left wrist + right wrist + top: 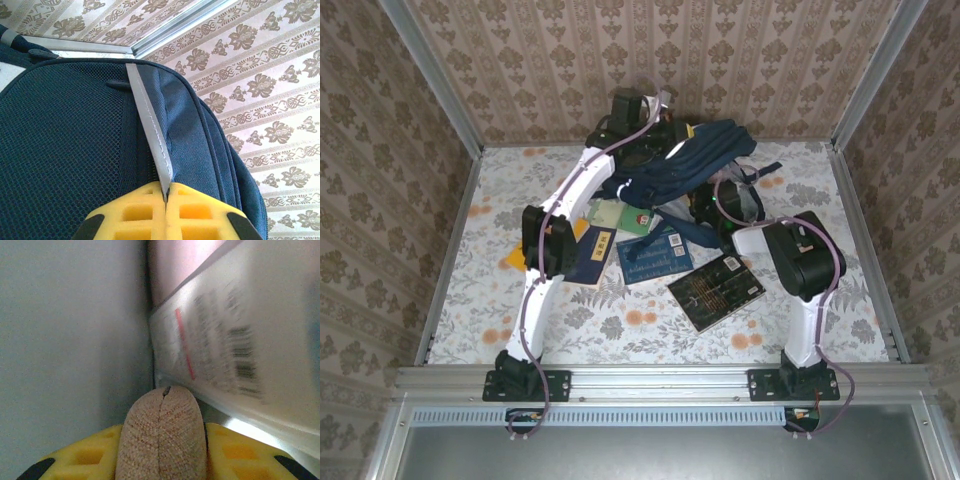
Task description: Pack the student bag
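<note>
Large navy-blue fabric student bag [710, 150] at far centre of floral desk [620, 325]; left gripper [165, 200] pinched shut on its grey reflective stripe [149, 132]; right gripper [164, 452] grips tan rough-textured rounded object [162, 422] beside white barcoded pack [235, 350].

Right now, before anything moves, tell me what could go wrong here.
The left fingers pinch only a thin grey stripe on the student bag; it could slip free and the bag sag. The right fingers hold a tan rounded object close beside a barcoded white item; pushing on might jam it.
</note>
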`<state>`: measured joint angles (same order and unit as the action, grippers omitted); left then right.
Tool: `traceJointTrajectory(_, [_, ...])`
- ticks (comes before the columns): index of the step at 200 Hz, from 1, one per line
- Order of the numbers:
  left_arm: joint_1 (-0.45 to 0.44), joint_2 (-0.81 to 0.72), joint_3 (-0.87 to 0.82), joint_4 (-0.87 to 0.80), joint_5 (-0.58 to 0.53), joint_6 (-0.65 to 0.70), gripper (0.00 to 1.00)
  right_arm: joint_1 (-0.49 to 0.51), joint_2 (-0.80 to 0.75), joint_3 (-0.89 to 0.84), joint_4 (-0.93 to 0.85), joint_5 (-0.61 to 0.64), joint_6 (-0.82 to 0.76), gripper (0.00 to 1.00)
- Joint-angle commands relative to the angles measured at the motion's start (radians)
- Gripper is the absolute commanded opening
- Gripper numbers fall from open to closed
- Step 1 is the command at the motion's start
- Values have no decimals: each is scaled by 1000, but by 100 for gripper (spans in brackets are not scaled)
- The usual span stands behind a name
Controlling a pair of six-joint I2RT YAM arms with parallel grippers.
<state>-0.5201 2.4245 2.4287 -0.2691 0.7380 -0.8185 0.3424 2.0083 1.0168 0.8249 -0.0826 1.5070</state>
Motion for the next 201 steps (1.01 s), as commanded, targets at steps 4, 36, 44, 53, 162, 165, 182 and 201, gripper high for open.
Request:
traceJointTrajectory(4, [26, -42, 46, 157, -2, -28, 0, 61, 64, 159, -90, 9, -53, 40])
traceJointTrajectory(36, [37, -33, 41, 180, -2, -54, 0, 67, 177, 311, -211, -55, -66, 68])
traceJointTrajectory(44, [41, -33, 38, 188, -1, -61, 0, 65, 167, 292, -215, -45, -74, 72])
traceJointTrajectory(53, [45, -35, 35, 192, -2, -67, 0, 59, 145, 265, -221, -40, -99, 76])
traceJointTrajectory(162, [87, -25, 24, 207, 0, -82, 0, -37, -122, 78, -431, -129, -361, 94])
traceJointTrajectory(165, [87, -24, 23, 208, 0, -82, 0, -37, -118, 80, -432, -133, -356, 94])
traceJointTrajectory(182, [82, -23, 21, 208, 2, -82, 0, -39, -78, 99, -408, -185, -334, 90])
traceJointTrajectory(201, [77, -21, 18, 208, 5, -85, 0, -28, 8, 160, -316, -288, -273, 79])
